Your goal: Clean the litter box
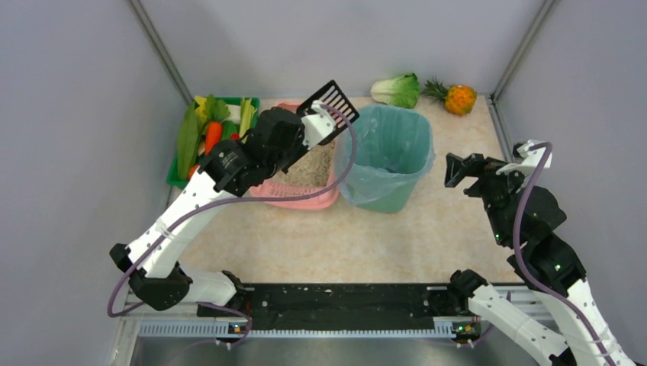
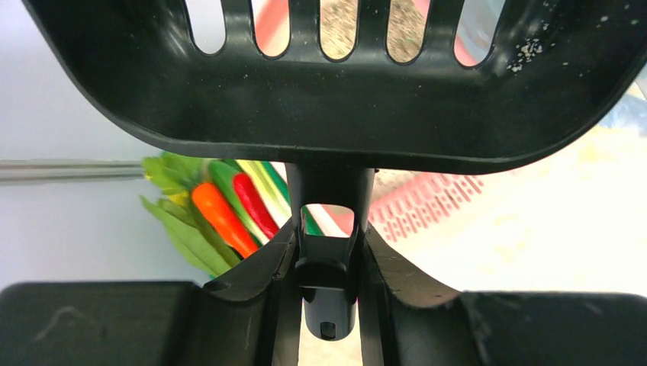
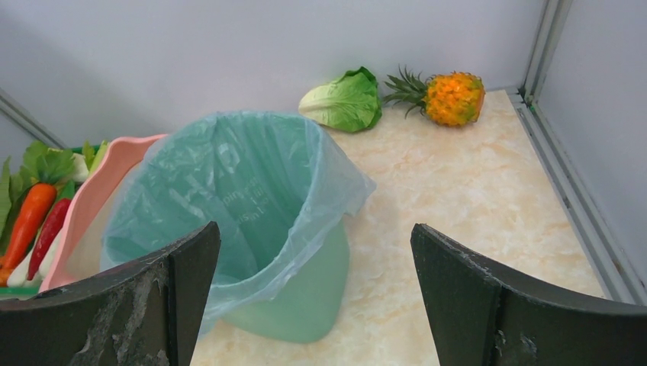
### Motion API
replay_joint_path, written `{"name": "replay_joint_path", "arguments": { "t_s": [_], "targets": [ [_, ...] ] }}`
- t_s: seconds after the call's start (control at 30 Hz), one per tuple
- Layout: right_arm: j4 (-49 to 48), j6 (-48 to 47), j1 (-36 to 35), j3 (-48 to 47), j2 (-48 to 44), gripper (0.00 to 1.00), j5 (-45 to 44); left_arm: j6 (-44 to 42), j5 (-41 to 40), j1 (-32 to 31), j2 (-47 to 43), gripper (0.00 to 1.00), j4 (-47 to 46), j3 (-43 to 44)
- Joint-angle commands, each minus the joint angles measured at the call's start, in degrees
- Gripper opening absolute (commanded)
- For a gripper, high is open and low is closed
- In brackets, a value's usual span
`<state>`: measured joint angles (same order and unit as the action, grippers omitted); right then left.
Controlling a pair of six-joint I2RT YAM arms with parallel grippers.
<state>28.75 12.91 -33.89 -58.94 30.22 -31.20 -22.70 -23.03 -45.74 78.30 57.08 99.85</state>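
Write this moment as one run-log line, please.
left gripper: shut on scoop, above litter box | right gripper: open, empty, facing bin

No text can be read here. There is a faint, pale print on the inside of the translucent green liner (image 3: 244,202) that lines the bin (image 3: 305,305), on its far-left wall as the right wrist view shows it. It runs in a few short slanted lines across the creased plastic. The characters are too washed-out and blurred to make out any word, brand or number.
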Motion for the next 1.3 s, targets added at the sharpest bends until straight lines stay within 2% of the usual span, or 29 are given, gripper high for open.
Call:
{"name": "replay_joint_path", "arguments": {
  "t_s": [0.0, 0.1, 0.37, 0.5, 0.7, 0.83, 0.97, 1.1, 1.27],
  "targets": [
    [-1.9, 1.9, -0.2, -2.1, 0.0, 0.95, 1.2, 7.3, 5.8, 0.3, -6.8, 0.00, -1.1, -8.3],
    [-1.6, 2.5, -0.2, -2.4, 0.1, 0.95, 1.3, 13.2, 8.3, 0.8, -9.9, 0.00, -3.4, -13.4],
    [-1.6, 4.5, -0.2, -2.8, 1.4, 0.95, 2.2, 26.6, 8.7, 4.3, -15.6, 0.00, -5.5, -22.9],
    [-1.6, 5.1, -0.2, -3.0, 1.9, 0.95, 2.5, 30.4, 10.0, 7.1, -16.2, 0.00, -5.0, -25.3],
    [-1.6, 5.3, -0.3, -2.9, 2.2, 0.95, 2.2, 35.7, 14.2, 7.9, -16.3, 0.00, -6.2, -31.4],
    [-1.7, 5.5, -0.2, -2.8, 2.1, 0.95, 2.2, 39.3, 15.4, 9.7, -13.5, 0.02, -7.2, -32.1],
    [-1.7, 5.5, -0.2, -2.7, 2.3, 0.95, 2.2, 40.0, 17.1, 14.1, -7.7, 0.02, -7.4, -31.3],
    [-1.6, 5.4, -0.2, -2.6, 2.1, 0.95, 2.2, 39.0, 20.1, 18.8, 0.1, 0.03, -7.2, -29.2],
    [-0.7, 5.0, -0.3, -2.9, 1.4, 0.95, 1.0, 36.0, 22.4, 21.8, 9.3, 0.04, -6.4, -24.3]
  ]
}}
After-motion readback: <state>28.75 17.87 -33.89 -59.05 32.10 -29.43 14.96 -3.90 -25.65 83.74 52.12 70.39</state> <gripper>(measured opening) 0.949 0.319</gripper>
